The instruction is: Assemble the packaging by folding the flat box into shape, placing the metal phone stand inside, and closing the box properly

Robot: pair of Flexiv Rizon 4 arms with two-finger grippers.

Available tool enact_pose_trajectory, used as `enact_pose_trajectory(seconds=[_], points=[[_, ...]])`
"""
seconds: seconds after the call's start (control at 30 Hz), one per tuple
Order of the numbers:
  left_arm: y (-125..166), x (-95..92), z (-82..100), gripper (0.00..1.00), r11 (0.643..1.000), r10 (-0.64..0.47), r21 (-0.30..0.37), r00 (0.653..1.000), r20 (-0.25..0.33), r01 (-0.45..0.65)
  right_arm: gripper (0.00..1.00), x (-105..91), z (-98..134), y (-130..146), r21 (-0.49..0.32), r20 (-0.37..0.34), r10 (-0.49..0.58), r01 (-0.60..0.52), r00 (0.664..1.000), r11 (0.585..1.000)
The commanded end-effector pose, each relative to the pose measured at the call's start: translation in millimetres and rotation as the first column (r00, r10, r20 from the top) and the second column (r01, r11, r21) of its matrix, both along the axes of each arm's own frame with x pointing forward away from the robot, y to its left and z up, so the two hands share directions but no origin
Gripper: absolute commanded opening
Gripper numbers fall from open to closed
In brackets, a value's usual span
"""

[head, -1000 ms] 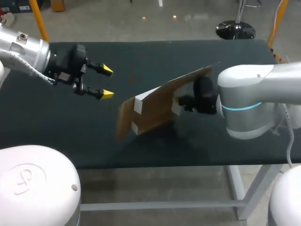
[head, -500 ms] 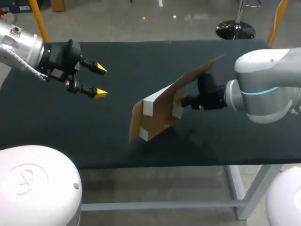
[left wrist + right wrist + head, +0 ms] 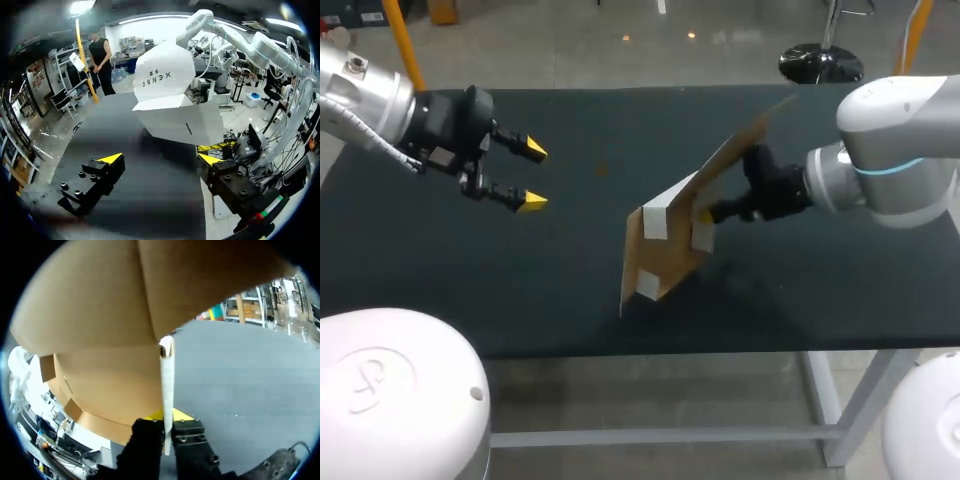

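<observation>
**A:** Where's the box?

**B:** The flat box point(image 3: 670, 235) is centre-right of the head frame, tipped up on edge and half unfolded, brown inside towards the camera. The right gripper point(image 3: 704, 214) is clamped on one panel. Its wrist cam shows both fingers pinching the cardboard wall between them.

**A:** Left arm?

**B:** The left gripper point(image 3: 533, 176) is upper left of the frame, well apart from the box. Its fingers are spread wide with nothing in them, tips aimed at the box's white outer face.

**A:** Why hold it like that?

**B:** My read: the right arm presents it above the table point(image 3: 560, 290) so the left can push a panel square.

**A:** Low corner touching?

**B:** Can't tell. The phone stand isn't in any view.

**A:** Risk?

**B:** It's a single pinch on thin card, so a push could pivot it.
</observation>
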State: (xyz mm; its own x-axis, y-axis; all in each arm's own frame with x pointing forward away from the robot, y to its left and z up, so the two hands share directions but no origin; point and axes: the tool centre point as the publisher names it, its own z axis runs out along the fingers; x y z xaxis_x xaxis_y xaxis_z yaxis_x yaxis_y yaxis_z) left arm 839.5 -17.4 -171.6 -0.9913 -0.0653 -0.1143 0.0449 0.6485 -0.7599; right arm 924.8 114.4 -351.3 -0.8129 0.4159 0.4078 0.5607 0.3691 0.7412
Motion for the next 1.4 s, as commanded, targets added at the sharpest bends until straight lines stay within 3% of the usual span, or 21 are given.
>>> enact_pose_trajectory(seconds=[0.03, 0.17, 0.47, 0.63, 0.77, 0.83, 0.87, 1.4], points=[[0.6, 4.7, 3.0, 1.00, 0.997, -0.024, 0.070, 1.000, -0.008, 0.024, 0.00, 6.8, 3.5, -6.3, -0.093, -0.100, 0.045, -0.055, 0.994, 0.994], [8.0, 2.7, -2.0, 1.00, 0.992, -0.021, 0.127, 1.000, -0.008, 0.022, 0.00, 6.2, 1.1, -12.6, -0.141, -0.166, 0.062, -0.086, 0.984, 0.986], [24.5, -1.7, -11.8, 1.00, 0.986, -0.006, 0.165, 1.000, 0.003, 0.005, 0.00, 1.2, -7.3, -17.7, -0.215, -0.287, 0.031, -0.096, 0.957, 0.972], [27.8, 0.5, -18.6, 1.00, 0.984, 0.019, 0.176, 1.000, -0.003, -0.018, 0.00, -2.1, -10.9, -21.1, -0.285, -0.350, -0.072, -0.033, 0.934, 0.958], [29.9, 3.1, -24.4, 1.00, 0.982, 0.030, 0.187, 1.000, -0.002, -0.029, 0.00, -5.3, -16.3, -24.7, -0.374, -0.411, -0.203, 0.038, 0.889, 0.926], [31.1, 5.3, -26.7, 1.00, 0.970, 0.049, 0.237, 0.999, -0.013, -0.044, 0.00, -6.7, -19.2, -30.2, -0.504, -0.348, -0.346, 0.138, 0.871, 0.853], [31.8, 5.8, -27.4, 1.00, 0.966, 0.031, 0.259, 0.999, -0.027, -0.023, 0.00, -6.4, -20.0, -34.8, -0.530, -0.327, -0.383, 0.168, 0.864, 0.831], [31.8, 5.8, -27.4, 1.00, 0.966, 0.031, 0.259, 0.999, -0.027, -0.023, 0.00, -6.4, -20.0, -34.8, -0.530, -0.327, -0.383, 0.168, 0.864, 0.831]])
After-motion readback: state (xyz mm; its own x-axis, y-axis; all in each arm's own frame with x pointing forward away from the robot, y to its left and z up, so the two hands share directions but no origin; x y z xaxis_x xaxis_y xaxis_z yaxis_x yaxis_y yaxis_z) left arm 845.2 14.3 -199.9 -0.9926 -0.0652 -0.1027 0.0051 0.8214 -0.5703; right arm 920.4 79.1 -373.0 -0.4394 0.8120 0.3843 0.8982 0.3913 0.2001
